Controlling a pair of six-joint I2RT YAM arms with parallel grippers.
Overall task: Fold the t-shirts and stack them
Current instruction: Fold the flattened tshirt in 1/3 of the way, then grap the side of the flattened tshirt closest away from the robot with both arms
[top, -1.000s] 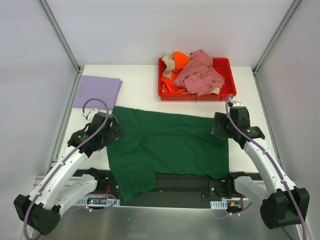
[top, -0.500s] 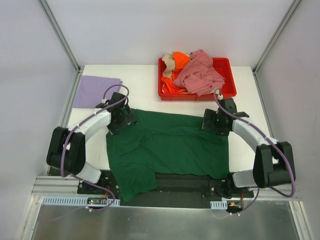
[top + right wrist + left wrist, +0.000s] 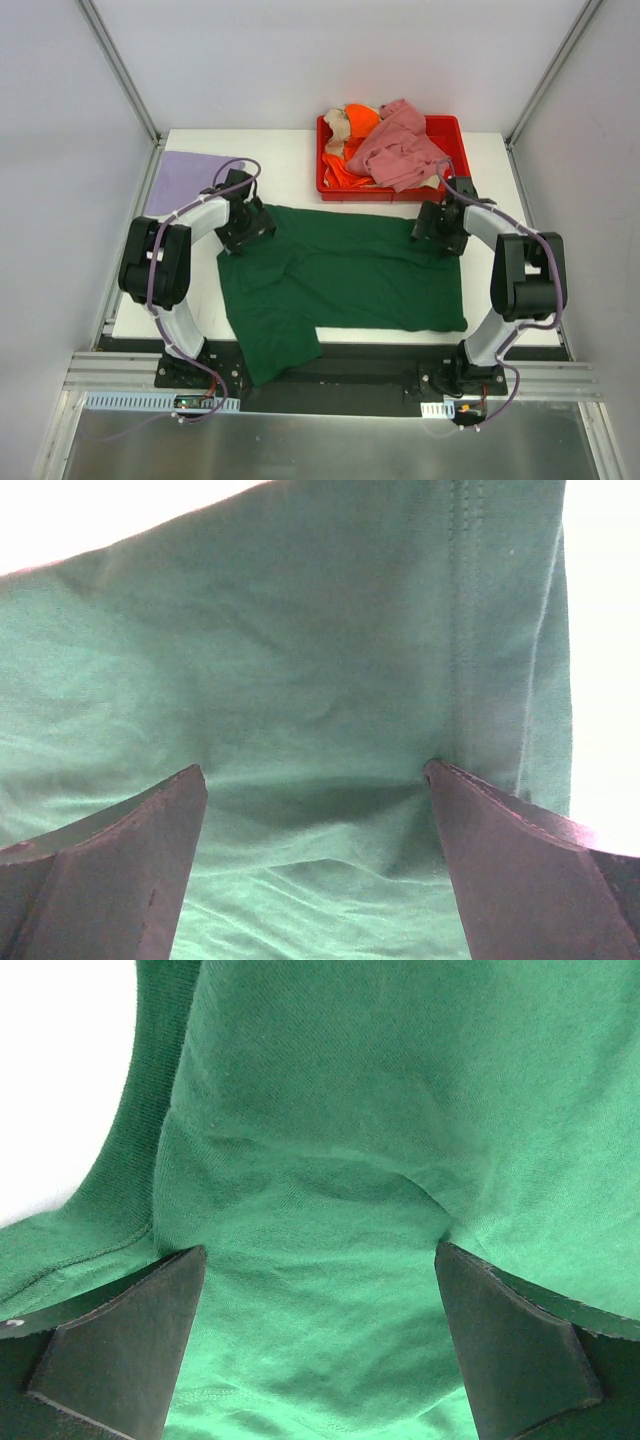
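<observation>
A dark green t-shirt (image 3: 345,285) lies spread flat on the white table, one sleeve hanging over the near edge. My left gripper (image 3: 246,226) sits on its far left corner, and my right gripper (image 3: 438,228) on its far right corner. In the left wrist view my left gripper (image 3: 318,1250) is open, its fingers wide apart with green cloth (image 3: 330,1140) below them. In the right wrist view my right gripper (image 3: 312,768) is open the same way over the cloth's hemmed edge (image 3: 470,630). A folded lavender t-shirt (image 3: 185,180) lies at the far left.
A red plastic tray (image 3: 455,128) stands at the far right behind the green shirt. It holds a crumpled pink shirt (image 3: 400,150), an orange one (image 3: 355,122) and a beige one (image 3: 338,128). Metal frame posts rise at both far corners.
Both arms have reached toward the far side, and the green shirt has slid with them, farther onto the table. Its near edge now lies on the table rather than over the front rail.
</observation>
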